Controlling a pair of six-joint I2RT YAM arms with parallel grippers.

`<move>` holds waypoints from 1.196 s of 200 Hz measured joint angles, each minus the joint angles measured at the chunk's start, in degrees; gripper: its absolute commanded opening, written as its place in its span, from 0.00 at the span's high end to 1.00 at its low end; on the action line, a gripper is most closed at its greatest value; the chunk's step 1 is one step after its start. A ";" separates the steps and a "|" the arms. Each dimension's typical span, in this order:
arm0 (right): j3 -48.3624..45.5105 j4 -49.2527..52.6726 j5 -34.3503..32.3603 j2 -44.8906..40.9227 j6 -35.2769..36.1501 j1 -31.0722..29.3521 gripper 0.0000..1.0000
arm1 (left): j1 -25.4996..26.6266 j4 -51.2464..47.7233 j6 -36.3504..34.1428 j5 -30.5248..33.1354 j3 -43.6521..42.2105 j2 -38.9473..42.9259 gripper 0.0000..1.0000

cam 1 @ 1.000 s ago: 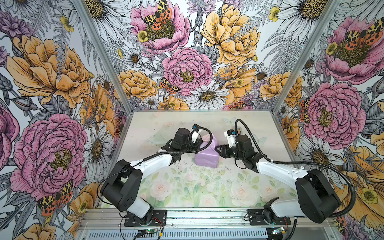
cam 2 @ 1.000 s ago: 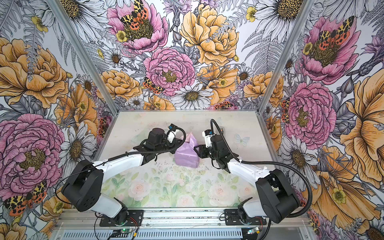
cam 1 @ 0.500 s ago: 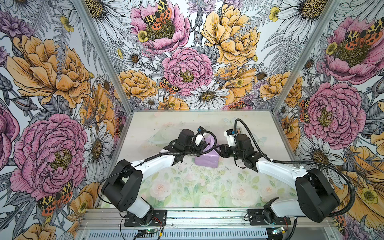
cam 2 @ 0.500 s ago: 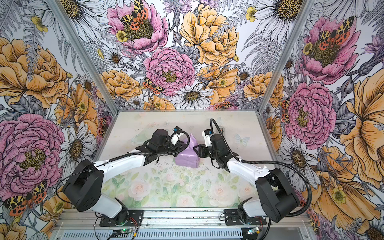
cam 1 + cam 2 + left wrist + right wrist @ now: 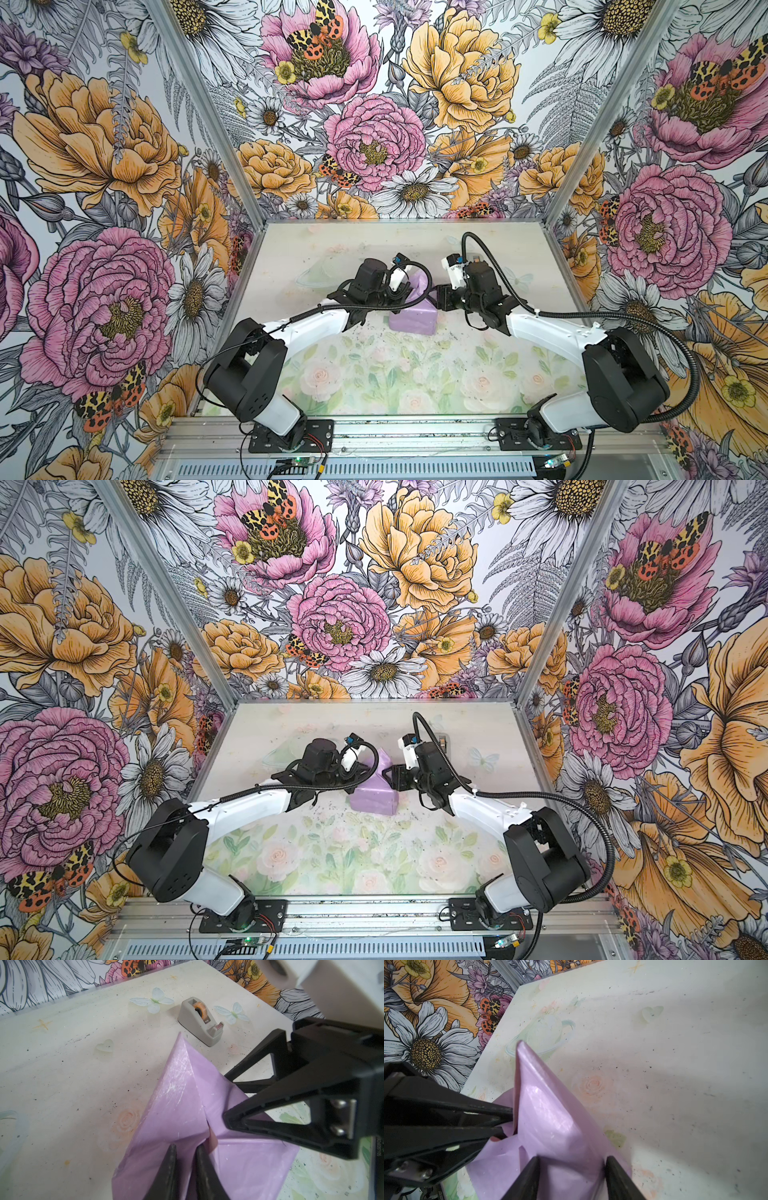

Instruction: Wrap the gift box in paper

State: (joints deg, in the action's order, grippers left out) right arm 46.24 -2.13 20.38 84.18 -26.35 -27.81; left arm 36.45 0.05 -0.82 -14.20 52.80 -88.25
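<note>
The gift box [image 5: 412, 325] is sitting mid-tabletop [image 5: 415, 374], showing as a lilac block under the paper [image 5: 180, 1088], and both arms are crowding in on it from opposite sides. The paper is standing up off the block in a tall pointed peak, glossy and scuffed with white creases. The left tool [image 5: 186, 1146] is nosing into the base of that peak, its fingers only a sliver apart with a fold lying between them; whether it is actually pinching that fold, I cannot tell. The right tool [image 5: 573, 1158] is standing about half open, jaws flanking the foot of the peak, with paper reaching both fingers. Beyond the peak, a grey tape dispenser [image 5: 200, 1022] is sitting on the tabletop, apart from the paper.
</note>
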 measured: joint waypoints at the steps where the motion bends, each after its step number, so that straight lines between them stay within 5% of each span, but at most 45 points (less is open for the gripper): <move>1: 0.04 0.00 0.07 0.07 0.02 0.02 0.47 | 0.00 -0.02 -0.02 0.00 0.00 0.00 0.77; 19: 1.55 0.00 1.09 1.77 1.11 0.02 0.48 | -0.17 -0.04 0.85 0.44 0.00 0.00 0.69; 33: 2.80 0.50 1.33 2.75 2.23 0.00 0.48 | -0.66 -0.04 1.53 0.68 0.00 0.22 0.48; 61: 3.23 1.46 1.33 2.95 4.44 0.00 0.48 | -3.32 -0.04 3.45 0.50 -1.66 3.06 0.29; 99: 3.26 1.51 1.40 2.95 6.12 0.04 0.48 | -5.14 0.26 4.57 -0.92 -5.16 8.87 0.18; 185: 3.43 1.90 2.47 2.95 7.37 0.15 0.48 | -7.37 1.90 9.42 1.70 -8.46 6.51 0.36; 239: 3.43 2.19 3.37 2.95 7.63 0.15 0.49 | -5.99 4.76 10.75 2.62 -8.17 5.07 0.73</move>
State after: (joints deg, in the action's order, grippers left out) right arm 49.67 0.05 23.75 87.13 -18.72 -27.66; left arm 30.46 4.82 9.93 -11.57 44.62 -83.18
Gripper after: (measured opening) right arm 0.517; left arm 0.322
